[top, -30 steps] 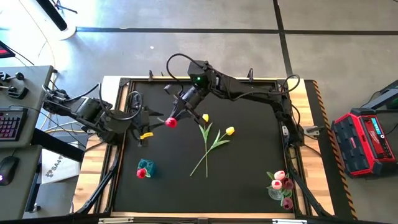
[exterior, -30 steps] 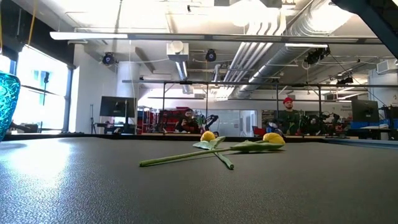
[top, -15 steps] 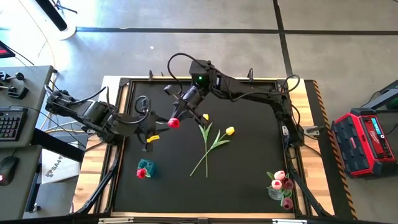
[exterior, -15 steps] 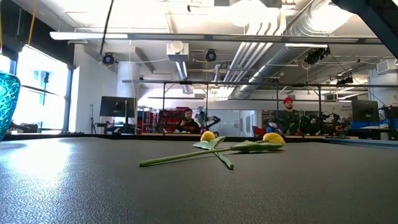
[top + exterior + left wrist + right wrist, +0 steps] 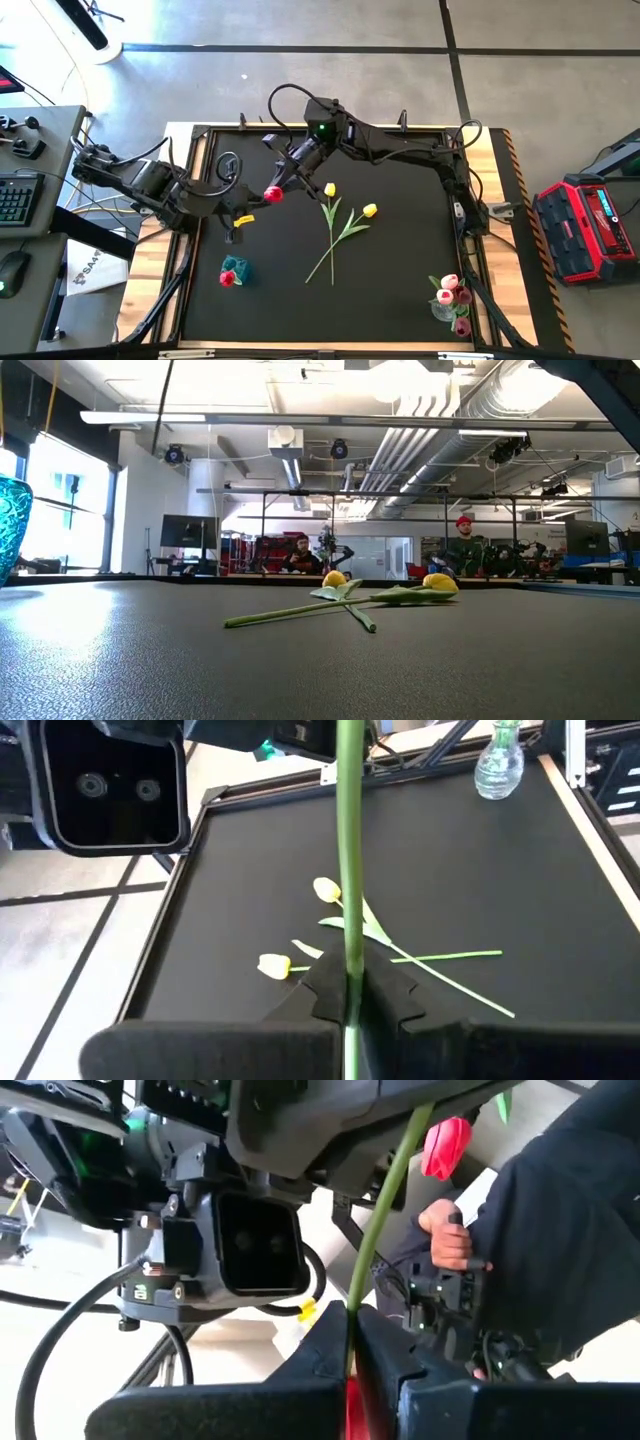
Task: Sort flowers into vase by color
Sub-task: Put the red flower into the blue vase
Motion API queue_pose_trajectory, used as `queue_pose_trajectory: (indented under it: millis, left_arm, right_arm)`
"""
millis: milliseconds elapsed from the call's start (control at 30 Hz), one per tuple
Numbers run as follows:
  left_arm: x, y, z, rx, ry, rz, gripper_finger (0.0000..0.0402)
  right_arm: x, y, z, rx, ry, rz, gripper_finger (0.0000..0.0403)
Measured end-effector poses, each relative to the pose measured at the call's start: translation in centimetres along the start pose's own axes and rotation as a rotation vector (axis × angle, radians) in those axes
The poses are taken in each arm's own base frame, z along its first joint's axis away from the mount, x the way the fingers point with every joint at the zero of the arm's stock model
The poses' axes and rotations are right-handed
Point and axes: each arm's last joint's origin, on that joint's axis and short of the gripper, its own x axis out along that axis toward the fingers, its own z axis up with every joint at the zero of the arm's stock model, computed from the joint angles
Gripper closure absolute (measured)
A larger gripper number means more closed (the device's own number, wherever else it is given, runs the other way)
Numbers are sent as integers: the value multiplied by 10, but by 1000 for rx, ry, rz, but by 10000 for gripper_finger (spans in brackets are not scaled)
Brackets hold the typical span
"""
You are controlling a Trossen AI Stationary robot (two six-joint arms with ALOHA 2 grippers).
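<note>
Passing the red tulip (image 5: 272, 194) between arms above the worktop (image 5: 400, 290); my left hand (image 5: 238, 203) is clamped on its stem, my right hand (image 5: 284, 178) clamped too; next, I judge, right releases, left carries it to the teal vase (image 5: 233, 270).

red tulip (image 5: 272, 194) — between both arms | two yellow tulips (image 5: 340, 222) — mat centre

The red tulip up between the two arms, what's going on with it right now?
Both grippers are shut on the red tulip, held above the mat in what looks like a handover: the right gripper pinches the stem close to the bud, and the left gripper clamps it farther along. Two yellow tulips lie crossed on the mat. A teal vase already holds a red flower, and a clear vase holds pink ones.
</note>
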Motion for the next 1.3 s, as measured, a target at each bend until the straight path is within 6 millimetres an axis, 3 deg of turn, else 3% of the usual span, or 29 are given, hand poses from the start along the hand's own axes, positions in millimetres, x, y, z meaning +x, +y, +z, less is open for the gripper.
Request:
queue_pose_trajectory:
  millis: [267, 800, 1000, 1300]
  left_arm:
    - [0, 0, -1, 2, 7, -11, 401]
    - [0, 0, -7, 13, 71, -13, 401]
    - [0, 0, -7, 24, 70, -8, 401]
    - [0, 0, -8, 36, 73, -4, 401]
  right_arm:
    - [0, -1, 2, -168, -80, 36, 402]
    - [13, -11, 2, -192, -105, -4, 402]
    - [13, -12, 3, -257, -106, -18, 402]
    - [10, -13, 5, -211, -119, -24, 402]
